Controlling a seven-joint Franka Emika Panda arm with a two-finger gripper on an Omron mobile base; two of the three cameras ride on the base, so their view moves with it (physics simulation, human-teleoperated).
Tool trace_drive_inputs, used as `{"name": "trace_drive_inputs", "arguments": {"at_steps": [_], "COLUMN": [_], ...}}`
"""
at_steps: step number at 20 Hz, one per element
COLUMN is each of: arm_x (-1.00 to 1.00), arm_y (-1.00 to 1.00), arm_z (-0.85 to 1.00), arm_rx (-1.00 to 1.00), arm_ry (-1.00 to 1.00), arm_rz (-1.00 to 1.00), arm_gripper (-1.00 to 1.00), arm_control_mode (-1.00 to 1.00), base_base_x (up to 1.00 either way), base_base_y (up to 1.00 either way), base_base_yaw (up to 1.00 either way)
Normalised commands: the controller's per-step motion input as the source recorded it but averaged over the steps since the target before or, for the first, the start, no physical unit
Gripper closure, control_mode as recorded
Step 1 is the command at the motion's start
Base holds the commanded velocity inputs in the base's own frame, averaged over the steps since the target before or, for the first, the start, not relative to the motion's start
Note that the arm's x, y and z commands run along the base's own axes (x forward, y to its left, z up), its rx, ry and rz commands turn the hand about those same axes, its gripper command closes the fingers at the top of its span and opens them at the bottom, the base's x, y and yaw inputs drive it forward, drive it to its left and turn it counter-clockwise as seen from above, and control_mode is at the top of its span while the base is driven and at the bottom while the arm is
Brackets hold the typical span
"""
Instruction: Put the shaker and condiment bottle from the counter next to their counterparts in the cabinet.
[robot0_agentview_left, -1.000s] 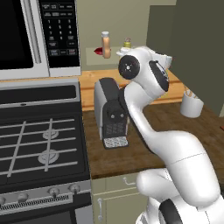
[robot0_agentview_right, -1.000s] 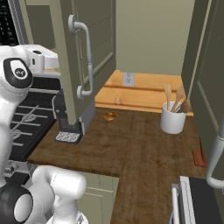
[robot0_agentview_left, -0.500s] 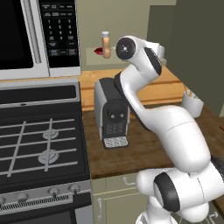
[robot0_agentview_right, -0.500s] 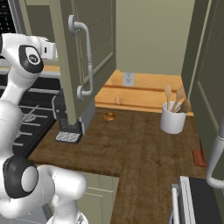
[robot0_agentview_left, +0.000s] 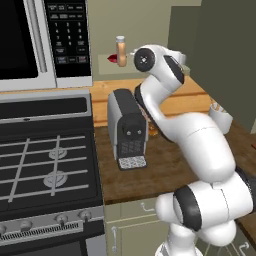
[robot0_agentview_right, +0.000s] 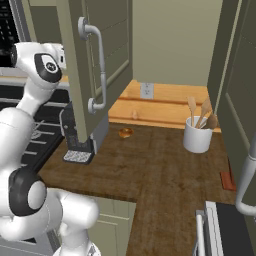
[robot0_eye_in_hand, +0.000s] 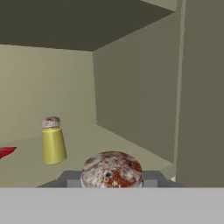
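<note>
- Left base view: I see the arm reaching up to the cabinet (robot0_agentview_left: 150, 30) beside the microwave (robot0_agentview_left: 45, 42). On the cabinet shelf the condiment bottle (robot0_agentview_left: 120, 50) stands upright, with a small red item (robot0_agentview_left: 113, 59) just beside it, on the side nearer the microwave.
- Below the microwave sits the stove (robot0_agentview_left: 47, 165), and next to the stove a coffee machine (robot0_agentview_left: 128, 129) stands on the counter (robot0_agentview_left: 165, 165). A white utensil pot (robot0_agentview_left: 220, 116) is on the counter past the arm, away from the stove.
- Right base view: I see the open cabinet door (robot0_agentview_right: 95, 65) with its grey handle (robot0_agentview_right: 96, 70) hanging in front of the coffee machine (robot0_agentview_right: 75, 142). The utensil pot (robot0_agentview_right: 197, 134) holds wooden spoons and stands on the counter (robot0_agentview_right: 160, 175) well apart from the coffee machine, near the backsplash. A small brown item (robot0_agentview_right: 126, 132) lies on the counter between them.
- Hand view: I am looking into the cabinet (robot0_eye_in_hand: 131, 96). The gripper (robot0_eye_in_hand: 111, 180) is clamped on a shaker (robot0_eye_in_hand: 112, 169), whose speckled top sits between the dark fingers, low over the shelf.
- The other shaker (robot0_eye_in_hand: 53, 141) stands upright on the shelf, near the held one and apart from it, with the red item (robot0_eye_in_hand: 6, 151) at the frame edge beyond.
</note>
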Motion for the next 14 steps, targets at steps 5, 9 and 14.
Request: {"name": "trace_drive_inputs", "arguments": {"at_steps": [5,9,14], "arm_x": [0.56,0.47,0.57], "arm_y": [-0.18,0.0,0.0], "arm_z": [0.0,0.0,0.0], "arm_rx": [0.01,0.0,0.0], "arm_ry": [0.0,0.0,0.0], "arm_rz": [0.01,0.0,0.0], "arm_gripper": [1.0,1.0,1.0], "arm_control_mode": [-1.0,-1.0,-1.0], "base_base_x": [0.0,0.0,0.0], "base_base_y": [0.0,0.0,0.0], "base_base_yaw": [0.0,0.0,0.0]}}
